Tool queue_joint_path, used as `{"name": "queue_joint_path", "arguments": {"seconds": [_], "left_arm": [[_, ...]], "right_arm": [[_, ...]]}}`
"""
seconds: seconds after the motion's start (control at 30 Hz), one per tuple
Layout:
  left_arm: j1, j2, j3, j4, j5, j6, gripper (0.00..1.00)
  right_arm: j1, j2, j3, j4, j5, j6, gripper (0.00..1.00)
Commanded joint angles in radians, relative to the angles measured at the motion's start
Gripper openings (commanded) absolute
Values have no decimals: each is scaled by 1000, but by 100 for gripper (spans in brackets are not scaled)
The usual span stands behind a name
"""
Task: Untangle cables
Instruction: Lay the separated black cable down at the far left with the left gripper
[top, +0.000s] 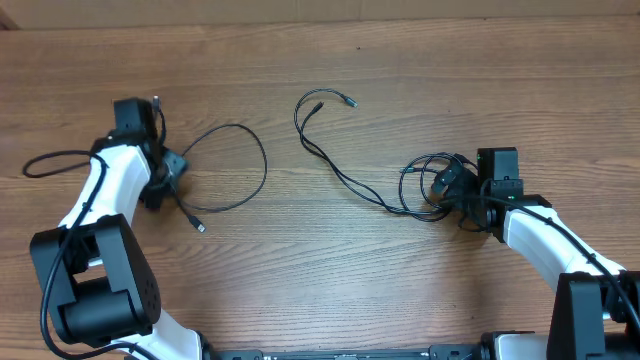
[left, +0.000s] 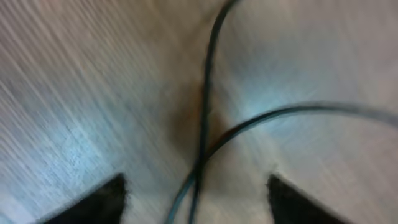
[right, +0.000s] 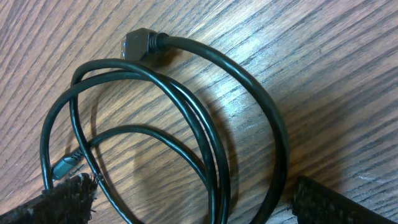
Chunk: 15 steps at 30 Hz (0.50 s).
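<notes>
Three thin black cables lie on the wooden table. One makes a wide open loop (top: 263, 165) at the left, and its plug tip (top: 200, 226) lies near the front. My left gripper (top: 172, 178) stands open at the start of that loop. In the blurred left wrist view two cable strands (left: 204, 124) cross between the fingertips (left: 102, 202), loose. A second cable (top: 330, 165) snakes across the middle. The third is bunched in a small coil (top: 425, 172) at the right. My right gripper (top: 450, 190) is open over this coil (right: 205, 130), strands lying between its fingers (right: 339, 202).
A thicker black arm cord (top: 50, 162) loops in the air at the far left. The left arm's base (top: 95, 285) fills the front left corner and the right arm (top: 560, 245) the front right. The table's far edge (top: 320, 18) runs along the top.
</notes>
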Motion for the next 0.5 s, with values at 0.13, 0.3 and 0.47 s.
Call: {"name": "queue_joint_path", "arguments": {"seconds": [0.13, 0.3, 0.47], "left_arm": [[-7, 11, -166, 103, 49, 64, 71], [-6, 11, -205, 127, 51, 64, 16], [46, 8, -178, 124, 48, 89, 4]], "right_arm": [[-4, 31, -41, -35, -5, 18, 100], [-4, 31, -41, -35, -5, 18, 100], [-4, 31, -41, -35, -5, 18, 100]]}}
